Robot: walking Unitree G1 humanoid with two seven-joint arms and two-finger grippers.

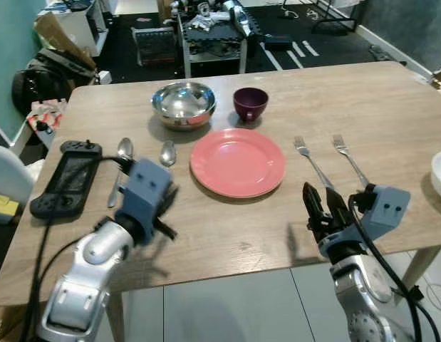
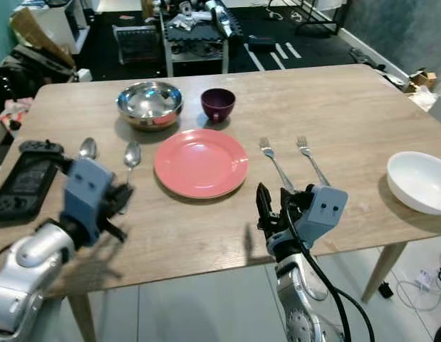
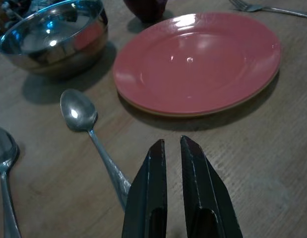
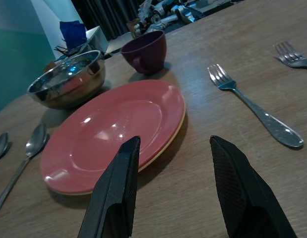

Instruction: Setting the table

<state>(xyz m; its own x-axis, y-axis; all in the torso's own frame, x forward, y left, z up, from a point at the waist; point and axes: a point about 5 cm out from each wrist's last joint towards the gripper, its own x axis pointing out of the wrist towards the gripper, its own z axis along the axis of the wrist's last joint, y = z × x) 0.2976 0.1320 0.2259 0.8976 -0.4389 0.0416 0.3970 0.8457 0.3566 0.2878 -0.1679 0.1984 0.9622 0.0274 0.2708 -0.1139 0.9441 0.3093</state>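
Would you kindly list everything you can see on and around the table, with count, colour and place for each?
table: one, light wood, under all the tableware.
plate: one, pink, centre of the table.
steel bowl: one, silver, behind the plate to the left.
cup: one, dark purple, behind the plate, right of the steel bowl.
spoons: two, silver, side by side left of the plate.
forks: two, silver, side by side right of the plate.
white bowl: one, near the table's right edge.
game controller: one, black, at the table's left edge.
left gripper: black fingers nearly together, beside the nearer spoon's handle.
right gripper: black fingers apart, near the front edge, towards the plate.
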